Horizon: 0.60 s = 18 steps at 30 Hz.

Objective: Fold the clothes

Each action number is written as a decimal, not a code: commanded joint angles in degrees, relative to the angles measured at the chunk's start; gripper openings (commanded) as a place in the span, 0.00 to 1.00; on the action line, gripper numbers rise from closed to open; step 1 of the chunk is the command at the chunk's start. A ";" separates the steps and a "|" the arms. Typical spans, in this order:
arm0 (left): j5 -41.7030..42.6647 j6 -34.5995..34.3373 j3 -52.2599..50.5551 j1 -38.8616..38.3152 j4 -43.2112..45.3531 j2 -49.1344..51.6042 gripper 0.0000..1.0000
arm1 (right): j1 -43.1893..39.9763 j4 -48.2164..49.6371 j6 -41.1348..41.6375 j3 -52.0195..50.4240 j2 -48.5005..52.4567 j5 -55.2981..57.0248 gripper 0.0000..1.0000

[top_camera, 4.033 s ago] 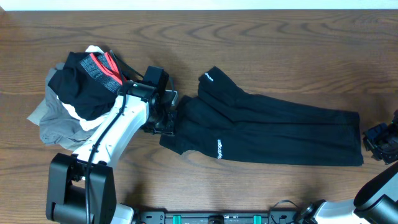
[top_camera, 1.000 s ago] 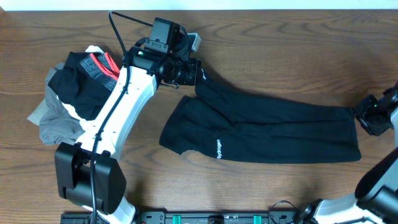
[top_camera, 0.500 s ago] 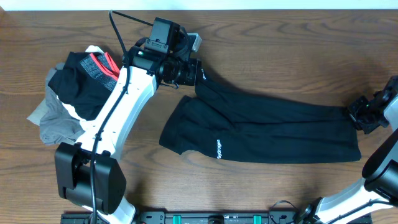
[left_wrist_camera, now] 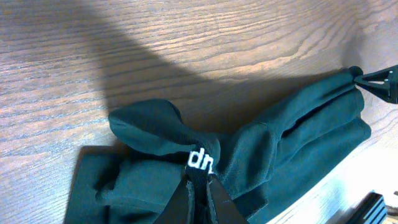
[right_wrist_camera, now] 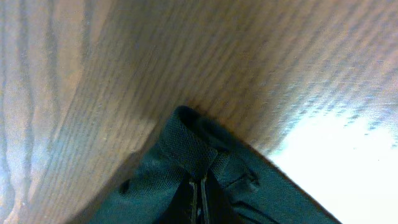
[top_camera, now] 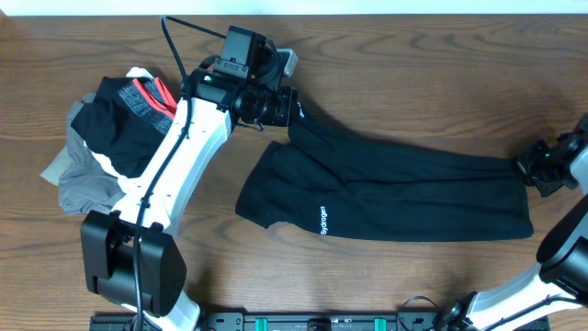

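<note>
A long black garment (top_camera: 395, 188) lies stretched across the middle of the wooden surface (top_camera: 413, 64). A heap of black, grey and red-striped clothes (top_camera: 106, 138) sits well to its left, partly overlapped by the white left arm. From overhead, the left pincer (top_camera: 294, 108) meets the garment's upper left tip and the right pincer (top_camera: 525, 169) its far right corner, but the grips are unclear. The wrist views settle it: the left pincer is clamped on bunched cloth beside white lettering (left_wrist_camera: 200, 159), and the right pincer is closed on a folded corner lifted just off the wood.
</note>
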 commanded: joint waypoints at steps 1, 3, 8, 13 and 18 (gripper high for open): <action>-0.46 1.18 0.22 0.02 -0.13 0.22 0.06 | -2.21 0.85 -1.22 0.72 0.33 -5.97 0.01; -0.44 1.16 0.22 0.02 -0.17 0.11 0.06 | -3.39 2.86 -3.74 0.76 -0.15 -13.97 0.01; -2.19 1.60 0.24 0.02 -0.20 -2.01 0.06 | -6.67 3.80 -4.42 1.20 -3.56 -27.74 0.01; -3.10 1.60 0.24 -0.13 -2.21 -5.70 0.06 | -8.83 -2.12 -4.44 1.20 -7.93 -28.70 0.01; -4.48 1.60 0.20 -0.63 -11.45 -6.73 0.06 | -9.49 -12.87 -3.72 1.20 -11.85 -20.98 0.01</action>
